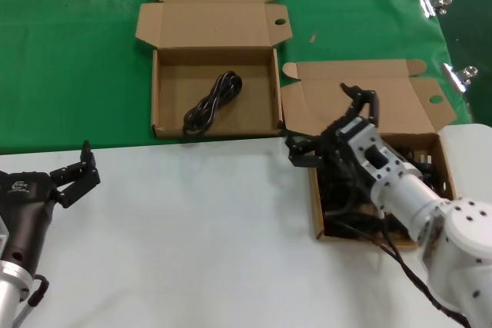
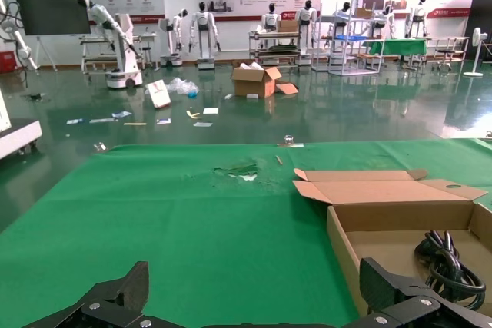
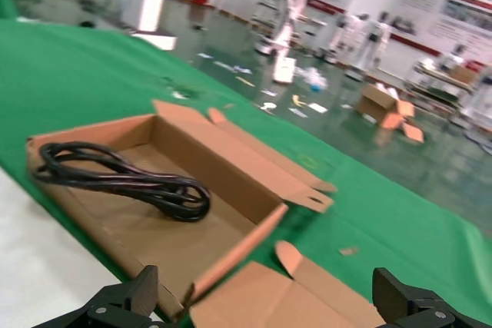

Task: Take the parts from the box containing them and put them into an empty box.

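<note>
Head camera looks steeply down on the worktop [image 1: 192, 220] from close above. Both wrist cameras sit low, facing outward across the green cloth toward the hall. All three views share the far box [image 1: 215, 94].

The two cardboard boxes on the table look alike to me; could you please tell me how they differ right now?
The left box holds a single coiled power cable on a mostly bare floor; the right box is crowded with dark cables. The left box sits wholly on the green cloth, while the right box extends onto the white surface. The right tool hangs open over the right box; nothing is above the left one. Both are shallow, brown, with lids open.
</note>
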